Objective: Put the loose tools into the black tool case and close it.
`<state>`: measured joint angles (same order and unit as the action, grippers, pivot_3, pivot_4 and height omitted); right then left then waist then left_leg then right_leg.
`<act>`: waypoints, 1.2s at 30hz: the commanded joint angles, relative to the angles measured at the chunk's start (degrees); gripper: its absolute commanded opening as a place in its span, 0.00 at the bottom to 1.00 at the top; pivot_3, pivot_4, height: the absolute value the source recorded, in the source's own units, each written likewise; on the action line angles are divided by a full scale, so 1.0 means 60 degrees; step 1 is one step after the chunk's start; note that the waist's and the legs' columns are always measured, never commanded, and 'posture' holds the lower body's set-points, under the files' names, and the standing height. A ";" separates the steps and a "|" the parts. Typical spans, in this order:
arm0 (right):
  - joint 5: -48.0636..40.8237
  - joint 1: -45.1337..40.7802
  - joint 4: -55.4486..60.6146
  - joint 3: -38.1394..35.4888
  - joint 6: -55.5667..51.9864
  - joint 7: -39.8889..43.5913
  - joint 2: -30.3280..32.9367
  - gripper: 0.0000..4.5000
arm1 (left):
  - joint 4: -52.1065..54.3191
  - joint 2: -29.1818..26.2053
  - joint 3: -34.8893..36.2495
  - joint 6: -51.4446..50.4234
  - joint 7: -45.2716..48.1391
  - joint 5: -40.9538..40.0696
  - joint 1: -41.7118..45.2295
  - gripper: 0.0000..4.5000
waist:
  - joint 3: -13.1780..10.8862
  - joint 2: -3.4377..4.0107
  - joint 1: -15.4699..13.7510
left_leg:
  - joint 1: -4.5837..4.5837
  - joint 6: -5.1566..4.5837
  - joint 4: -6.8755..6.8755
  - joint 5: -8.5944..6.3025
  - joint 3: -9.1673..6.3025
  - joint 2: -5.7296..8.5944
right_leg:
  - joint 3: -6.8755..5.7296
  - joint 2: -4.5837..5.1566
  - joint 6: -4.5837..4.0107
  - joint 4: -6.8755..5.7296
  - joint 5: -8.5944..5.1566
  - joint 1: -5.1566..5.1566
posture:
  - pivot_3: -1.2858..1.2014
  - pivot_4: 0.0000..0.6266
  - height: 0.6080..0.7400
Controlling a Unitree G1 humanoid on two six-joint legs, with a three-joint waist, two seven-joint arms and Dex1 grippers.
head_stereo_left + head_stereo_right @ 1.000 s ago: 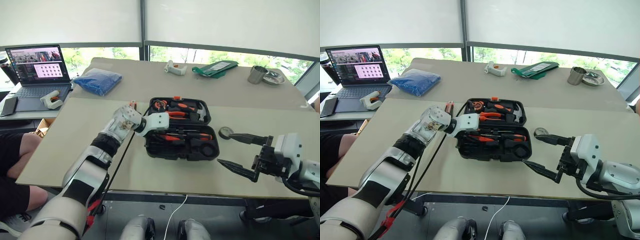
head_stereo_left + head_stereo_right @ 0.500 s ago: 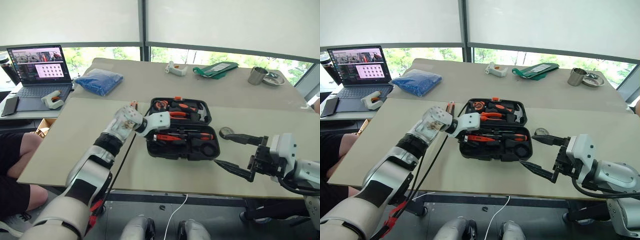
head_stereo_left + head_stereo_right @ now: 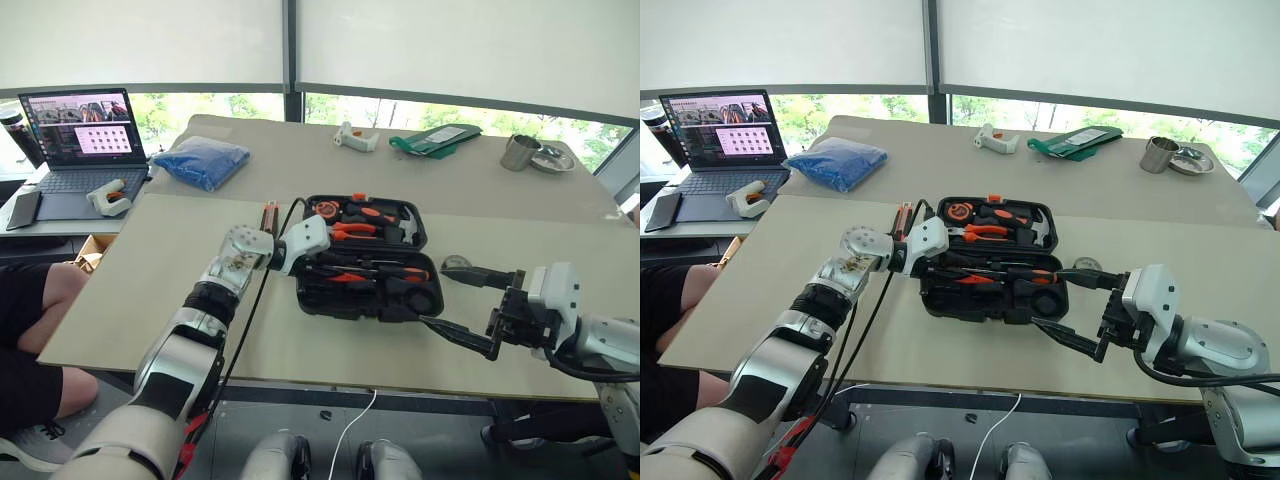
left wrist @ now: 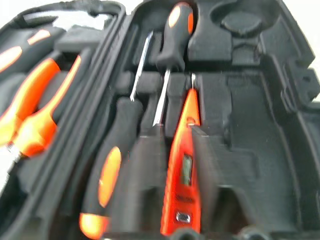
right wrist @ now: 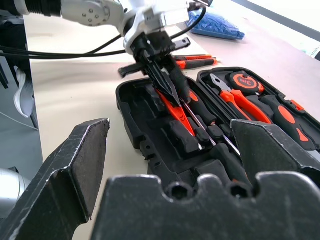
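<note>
Black tool case (image 3: 992,262) lies open on the counter (image 3: 790,260), lid flat on the far side, tray on the near side.

Left hand (image 5: 159,75) sits at the case's left edge, fingers slightly apart, tips down over the near tray. It isn't pinching anything I can make out. Directly under and just ahead of its tips: slim orange tester screwdriver (image 4: 183,170), seated in its slot. Beside that, two orange-and-black screwdrivers (image 4: 170,40), also in their recesses, shafts running parallel to the tester.

Behind the left hand, on bare counter just outside the case's left wall: utility knife (image 5: 196,61), orange-black, still loose.

Right hand (image 3: 1058,312) hangs at the case's right front corner, fingers spread wide, holding nothing. The far finger points at the case's right wall, the near finger runs along the front edge. I can't tell whether either touches the plastic.

Small round tape roll (image 3: 456,263) sits on the counter just right of the case, right beside the right hand's far finger; still loose.

Lid half carries pliers (image 3: 978,231), a tape measure (image 3: 960,212) and other orange-handled tools, well beyond both hands. The case is not yet closed.
</note>
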<state>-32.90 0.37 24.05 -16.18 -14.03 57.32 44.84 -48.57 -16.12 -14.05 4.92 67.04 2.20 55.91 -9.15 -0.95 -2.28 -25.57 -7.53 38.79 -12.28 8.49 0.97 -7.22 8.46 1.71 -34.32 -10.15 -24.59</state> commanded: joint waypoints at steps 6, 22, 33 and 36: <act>-0.0180 0.0074 0.0261 -0.0282 -0.0065 -0.0075 0.0045 1.00 | -0.0237 0.0166 -0.0169 0.0130 -0.0294 0.0308 -0.0056 0.01 | 0.0000 0.0000 0.0008 | 0.0002 -0.0001 0.0001 -0.0001 -0.0002 0.0002 | 0.0000 -0.0001 0.0006 0.0000 0.0002 0.0003 | 0.52 0.24 1.00; 0.0083 0.0301 0.0031 -0.0567 0.0559 -0.0546 -0.0422 1.00 | 0.1089 0.0143 0.0849 0.0399 -0.0304 -0.0923 -0.1031 0.01 | 0.0032 0.0053 0.0037 | 0.0045 -0.0004 -0.0009 -0.0005 -0.0004 0.0000 | 0.0007 0.0000 0.0023 0.0012 -0.0003 0.0043 | 0.52 0.24 1.00; -0.0127 0.0859 -0.0320 -0.1552 0.1265 -0.0466 -0.0941 1.00 | 0.5785 -0.1971 0.3430 -0.2393 -0.0843 -0.3371 -0.4460 0.25 | 0.0038 0.0072 0.0223 | 0.0055 -0.0003 -0.0026 -0.0005 -0.0006 0.0007 | 0.0018 -0.0007 0.0004 0.0009 -0.0004 0.0046 | 0.52 0.24 1.00; -0.0178 0.0929 -0.0353 -0.1703 0.1700 -0.0873 -0.1511 1.00 | 0.7425 -0.2311 0.4904 -0.3233 -0.2171 -0.3918 -0.6343 0.48 | 0.0036 0.0076 0.0267 | 0.0056 -0.0001 -0.0033 -0.0005 -0.0010 0.0010 | 0.0022 -0.0008 0.0002 0.0010 -0.0006 0.0044 | 0.52 0.24 1.00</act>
<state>-32.79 6.18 20.96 -24.03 -6.98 53.20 37.00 -10.23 -28.61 10.15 -12.48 58.08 -18.68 19.54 -8.93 -0.50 -0.67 -25.24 -7.49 38.59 -12.29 8.43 1.02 -7.08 8.40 1.75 -34.26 -10.20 -24.34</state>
